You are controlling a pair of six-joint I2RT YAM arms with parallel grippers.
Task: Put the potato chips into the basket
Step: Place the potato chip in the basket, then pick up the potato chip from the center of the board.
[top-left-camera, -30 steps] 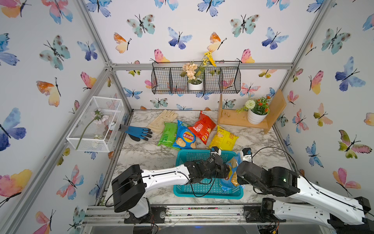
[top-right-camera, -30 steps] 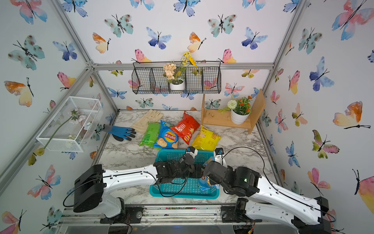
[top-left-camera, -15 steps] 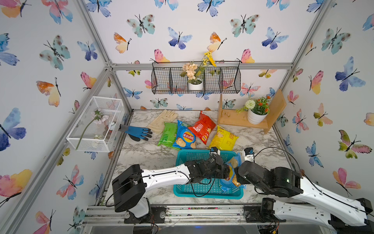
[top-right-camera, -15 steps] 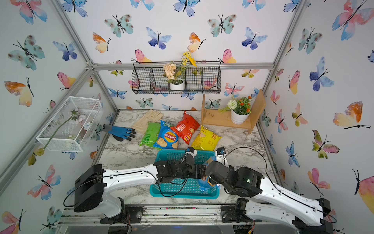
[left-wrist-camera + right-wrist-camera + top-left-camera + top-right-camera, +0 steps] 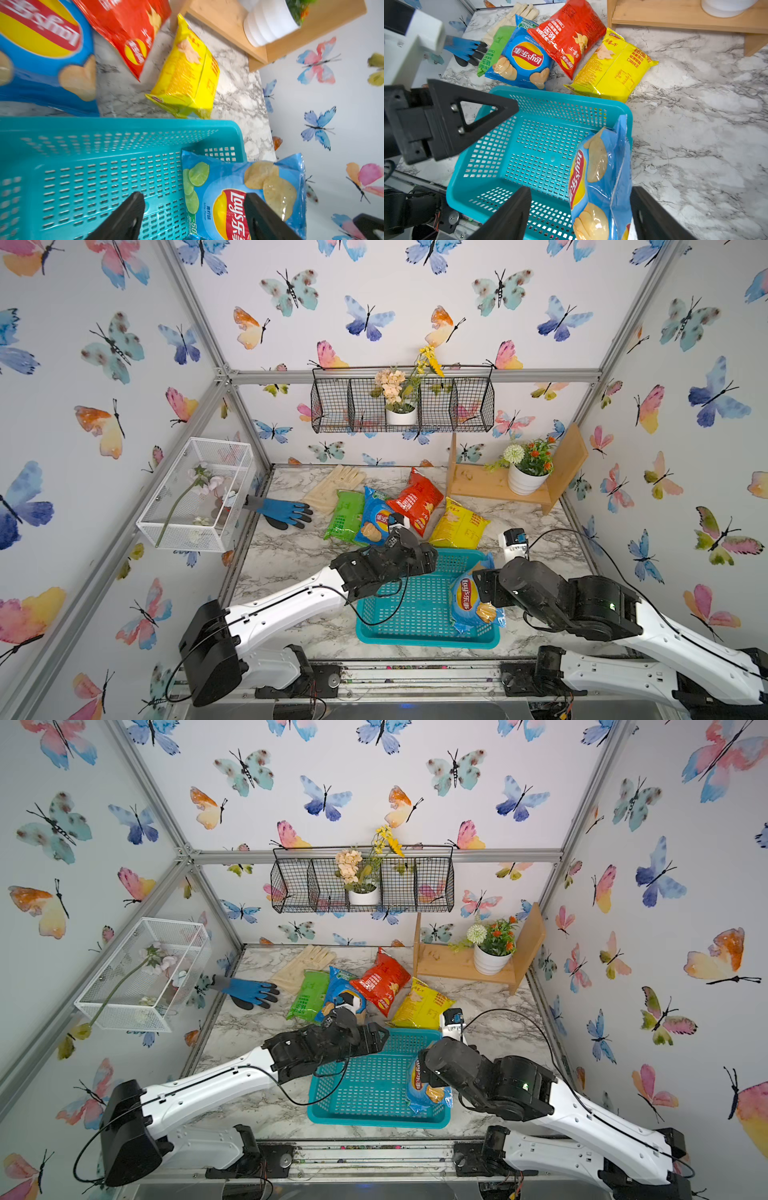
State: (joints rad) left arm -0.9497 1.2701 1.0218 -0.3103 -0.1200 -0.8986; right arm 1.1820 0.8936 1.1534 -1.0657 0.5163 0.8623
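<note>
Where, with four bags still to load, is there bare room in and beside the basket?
The basket floor is bare from its left wall to the light blue bag. Marble right of it is bare. Crowded behind: four bags.

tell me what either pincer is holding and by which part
Nothing. Both the left pincer and right pincer stand open; the light blue bag rests loose in the basket.

Bright, even light, faint shadows; left wrist view blurs around the dark blue bag [image 5: 45, 68] (foil glints slightly).
</note>
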